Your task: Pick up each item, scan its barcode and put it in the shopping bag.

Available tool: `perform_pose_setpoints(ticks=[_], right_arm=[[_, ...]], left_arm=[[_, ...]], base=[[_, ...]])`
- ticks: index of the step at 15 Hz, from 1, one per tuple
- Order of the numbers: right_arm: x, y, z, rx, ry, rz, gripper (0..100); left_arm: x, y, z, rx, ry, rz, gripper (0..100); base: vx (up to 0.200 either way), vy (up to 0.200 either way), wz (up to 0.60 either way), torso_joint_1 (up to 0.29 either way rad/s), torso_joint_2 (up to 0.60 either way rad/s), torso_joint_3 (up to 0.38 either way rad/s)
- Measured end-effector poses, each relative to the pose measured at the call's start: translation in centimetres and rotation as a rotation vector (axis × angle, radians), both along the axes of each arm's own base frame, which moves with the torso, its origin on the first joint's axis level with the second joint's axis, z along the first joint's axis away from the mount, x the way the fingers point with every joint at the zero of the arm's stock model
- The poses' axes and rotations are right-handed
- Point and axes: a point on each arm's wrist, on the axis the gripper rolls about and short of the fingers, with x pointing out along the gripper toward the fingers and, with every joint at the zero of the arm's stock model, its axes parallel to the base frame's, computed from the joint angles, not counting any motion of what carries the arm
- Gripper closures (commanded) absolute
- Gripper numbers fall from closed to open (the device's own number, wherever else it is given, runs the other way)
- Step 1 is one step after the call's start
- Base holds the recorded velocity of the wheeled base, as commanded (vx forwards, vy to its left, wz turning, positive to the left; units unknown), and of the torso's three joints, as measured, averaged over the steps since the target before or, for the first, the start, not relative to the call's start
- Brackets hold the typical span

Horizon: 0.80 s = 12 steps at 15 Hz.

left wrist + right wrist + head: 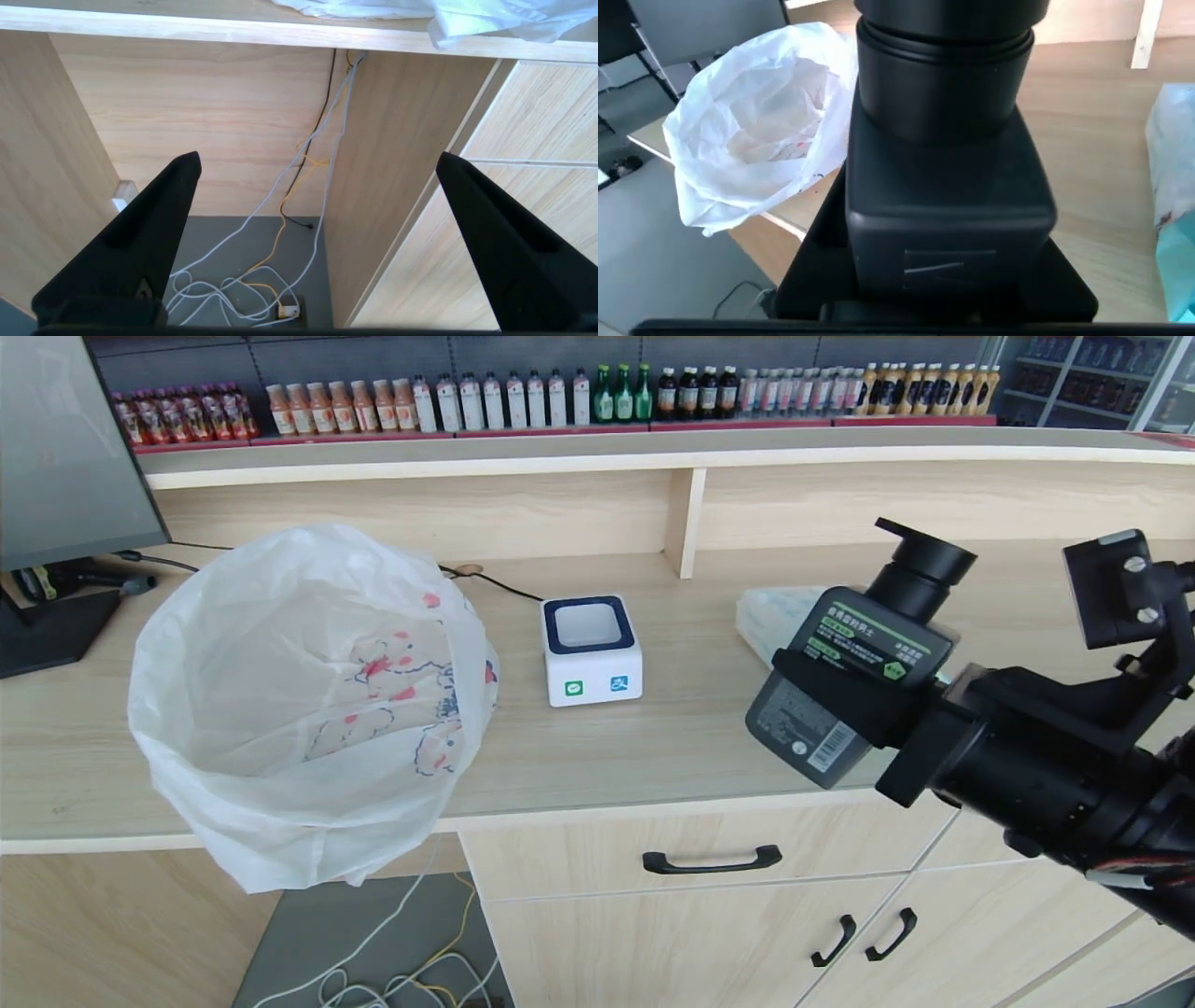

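Note:
My right gripper (pixel 864 695) is shut on a black bottle (pixel 854 686) with a wide black cap and a barcode label, held tilted above the counter's front edge, to the right of the white scanner (pixel 592 651). The bottle (pixel 948 149) looms close in the right wrist view, with the white shopping bag (pixel 757 121) beyond it. The shopping bag (pixel 308 700) stands open at the counter's left, hanging over the front edge. My left gripper (pixel 313 252) is open below the counter, facing the cabinet recess and floor cables.
A white and teal packet (pixel 775 616) lies on the counter (pixel 653 737) behind the bottle. A monitor (pixel 65 448) stands at the far left. Drawers with black handles (pixel 711 861) sit below the counter. Shelves of bottles (pixel 560 397) line the back.

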Motion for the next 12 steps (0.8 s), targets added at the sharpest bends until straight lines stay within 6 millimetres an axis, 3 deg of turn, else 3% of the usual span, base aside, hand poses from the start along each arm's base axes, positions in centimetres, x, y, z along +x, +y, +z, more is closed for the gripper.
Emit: perform_pose_setpoints(ticks=[7,12], right_arm=[[2.6,2.3,-0.1,0.187,0.053,0.315,100],[2.2,3.0,0.2,0.188,0.046,0.573,100]], left_arm=[[0.0,0.0,0.0,0.0,0.0,0.0,0],[0.0,0.0,0.0,0.0,0.0,-0.001,0]], base=[[0.0,0.0,0.0,0.0,0.0,0.0],[0.0,0.0,0.0,0.0,0.0,0.0]])
